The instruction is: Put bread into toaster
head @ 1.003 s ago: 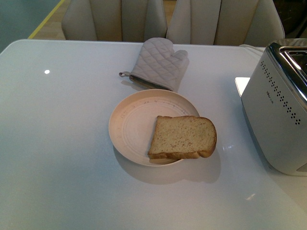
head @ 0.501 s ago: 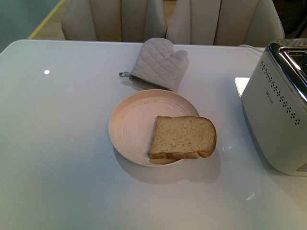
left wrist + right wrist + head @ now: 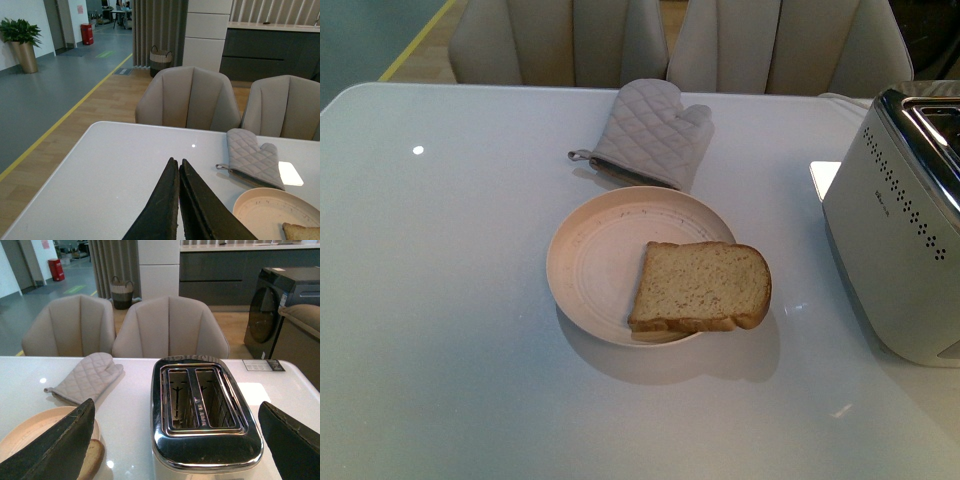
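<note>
The bread (image 3: 700,287), a thick tan slice with a darker crust, lies on the right part of a round beige plate (image 3: 595,255) in the front view. Its corner shows in the left wrist view (image 3: 301,232) and its rounded end in the right wrist view (image 3: 93,456). The toaster (image 3: 900,240) stands at the table's right edge, its chrome top with two empty slots facing up (image 3: 202,400). Neither arm shows in the front view. My left gripper (image 3: 178,162) is shut and empty above the table, left of the plate. My right gripper (image 3: 175,412) is open wide, above the toaster.
A grey quilted oven mitt (image 3: 650,132) lies behind the plate. Two beige chairs (image 3: 560,40) stand at the table's far edge. A small card (image 3: 263,365) lies on the table behind the toaster.
</note>
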